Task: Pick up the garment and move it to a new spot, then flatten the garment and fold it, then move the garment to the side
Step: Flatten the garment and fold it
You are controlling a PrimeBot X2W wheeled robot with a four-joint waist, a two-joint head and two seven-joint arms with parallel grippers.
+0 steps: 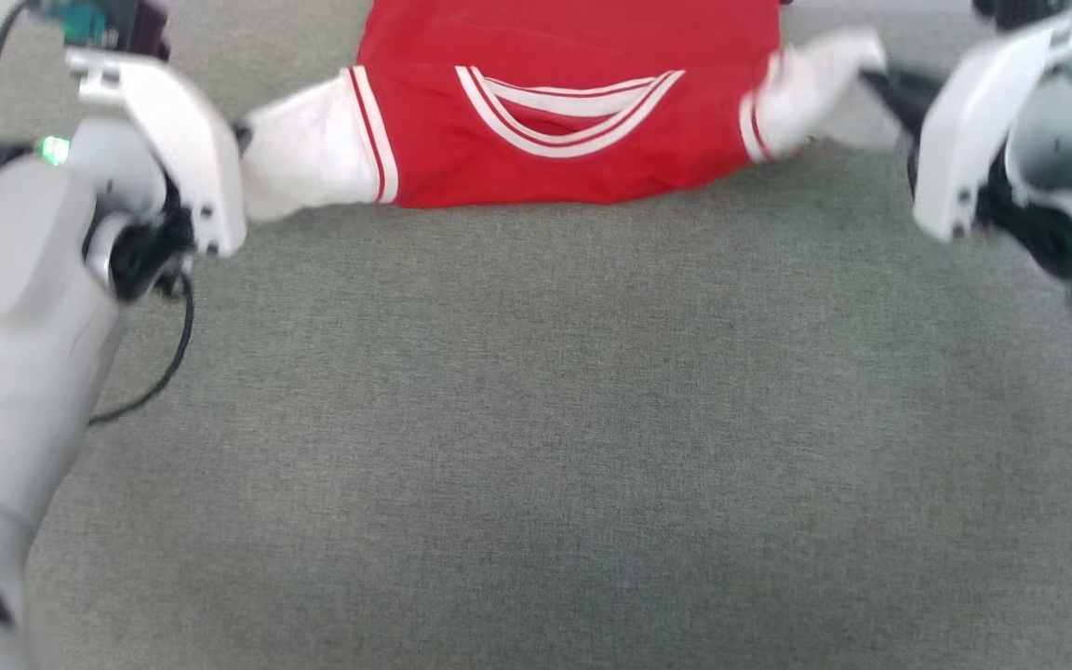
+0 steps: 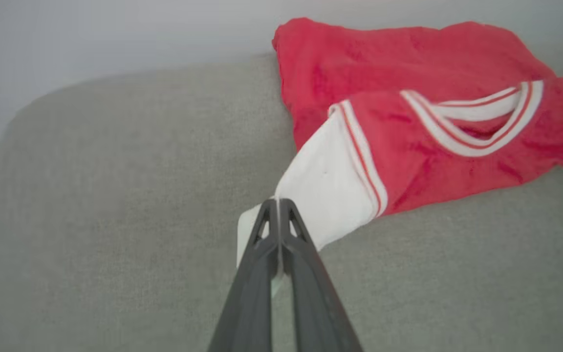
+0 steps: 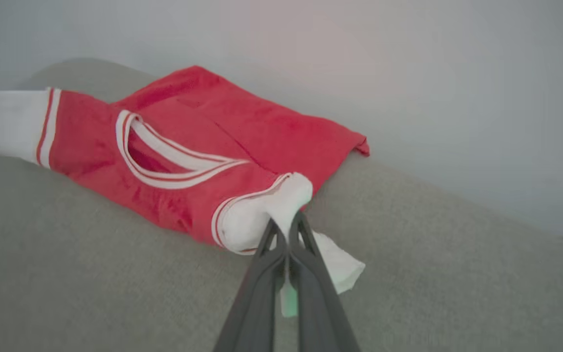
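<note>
The garment (image 1: 573, 121) is a bright red shirt with white sleeves and a white striped collar, lying spread at the far edge of the grey cushioned surface. My left gripper (image 2: 277, 201) is shut on the end of one white sleeve (image 2: 328, 190), which it pulls outward. At the other side my right gripper (image 3: 287, 224) is shut on the other white sleeve (image 3: 262, 215), bunched at the fingertips. In the head view the left gripper (image 1: 240, 140) sits at the left sleeve and the right gripper (image 1: 871, 79) at the right sleeve. The shirt's far part folds over on itself.
Grey woven fabric (image 1: 536, 419) stretches wide and bare in front of the shirt. A pale wall (image 3: 408, 73) rises right behind the surface's far edge. A black cable (image 1: 168, 372) loops beside my left arm.
</note>
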